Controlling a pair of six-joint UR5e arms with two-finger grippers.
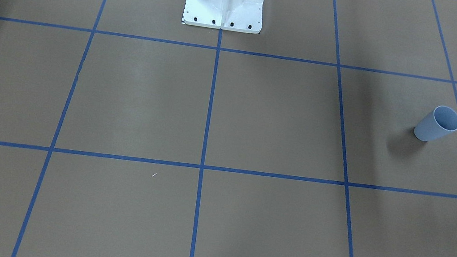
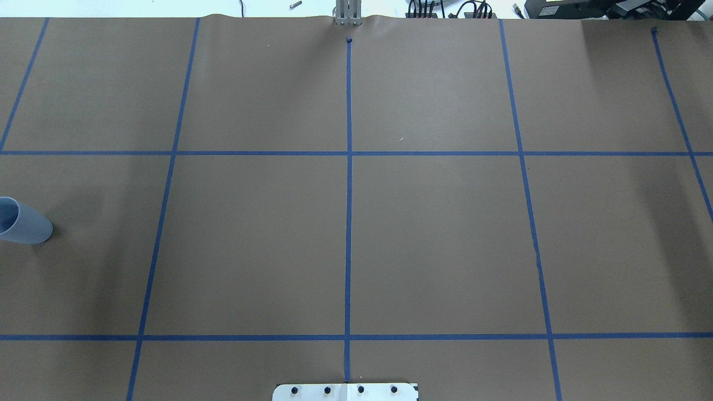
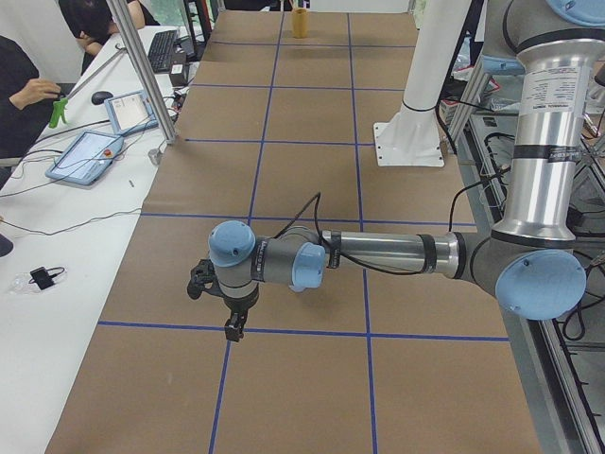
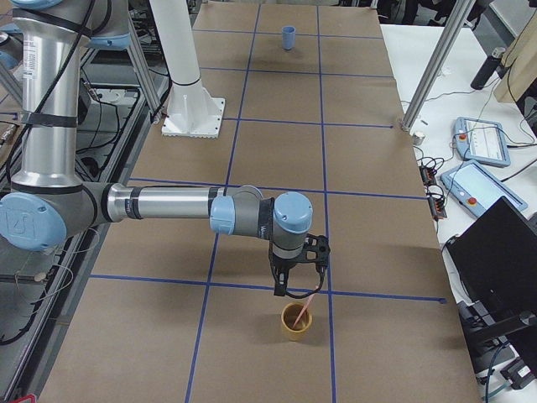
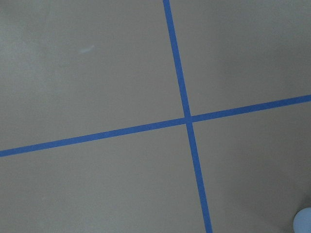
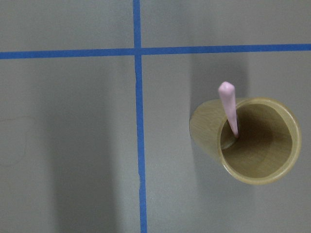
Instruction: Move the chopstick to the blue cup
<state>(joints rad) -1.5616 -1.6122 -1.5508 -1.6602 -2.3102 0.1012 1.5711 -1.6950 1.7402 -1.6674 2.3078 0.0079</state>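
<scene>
The blue cup stands upright on the brown table, at the left edge of the overhead view and far back in the exterior right view. One pink chopstick leans inside a tan cup; both also show in the exterior right view, the chopstick in the cup. My right gripper hangs just above that tan cup; it is open. My left gripper hovers above the table near a tape crossing; it is open too.
Blue tape lines divide the brown table into squares. The white robot base stands at the table's robot side. Operators, tablets and cables lie on the white bench beside the table. A pale blue edge shows in the left wrist view's corner.
</scene>
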